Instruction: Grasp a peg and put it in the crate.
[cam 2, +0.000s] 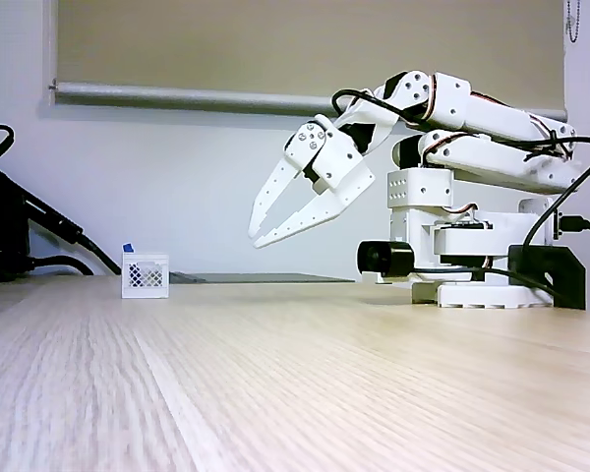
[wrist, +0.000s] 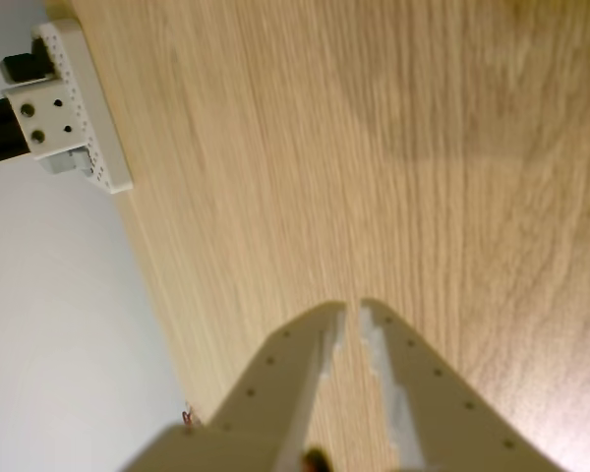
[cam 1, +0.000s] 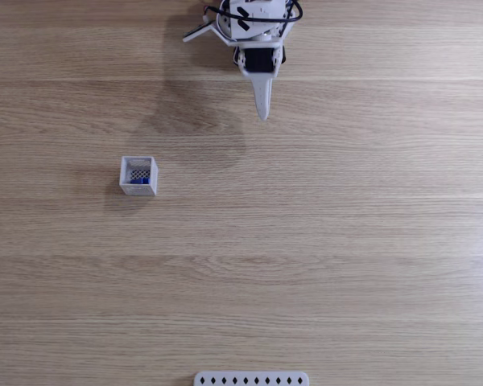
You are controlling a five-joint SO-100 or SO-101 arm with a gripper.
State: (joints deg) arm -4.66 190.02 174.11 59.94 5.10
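Fingers (wrist: 352, 317) empty, peg (cam 1: 138, 180) apparently crated.

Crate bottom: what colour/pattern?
Dark perforated mesh inside the white crate, with the blue peg lying in it; shows best in the top-down fixed view.

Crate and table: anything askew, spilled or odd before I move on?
Nothing stands out. The crate sits upright on the table with the blue peg inside it, one end poking above the rim in a fixed view. The gripper hangs above the table, holding nothing.
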